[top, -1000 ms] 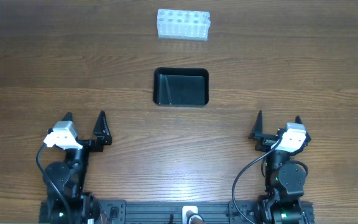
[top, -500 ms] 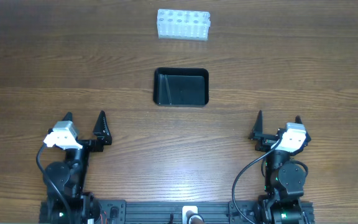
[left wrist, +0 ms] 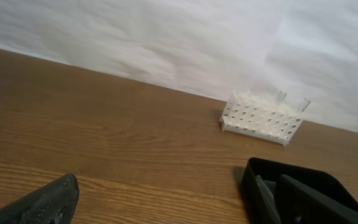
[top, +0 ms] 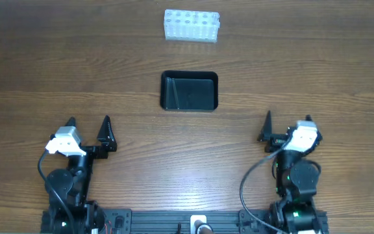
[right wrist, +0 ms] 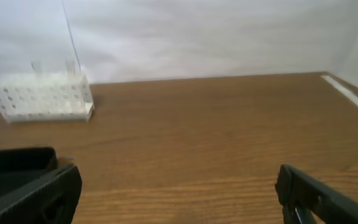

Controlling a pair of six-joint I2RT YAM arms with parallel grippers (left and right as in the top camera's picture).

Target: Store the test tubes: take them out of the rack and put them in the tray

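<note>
bright even light, faint glare in tray (top: pixel 197 94)

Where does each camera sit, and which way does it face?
Top view: fixed overhead, looking down on the brown wooden table; left end effector and right end effector show.
Left wrist view: on left arm, looking low across at white perforated plastic rack and black rectangular tray; own fingertips show.
Right wrist view: same, from right arm.
All share rack and tray.

No legible text, label, brand, number or sign was found. The white perforated plastic test tube rack (top: pixel 191 25), the black rectangular plastic tray (top: pixel 188 73) and the brown wood-grain table (top: pixel 317 65) were examined in all views, and no readable marking was recorded on any of them.
</note>
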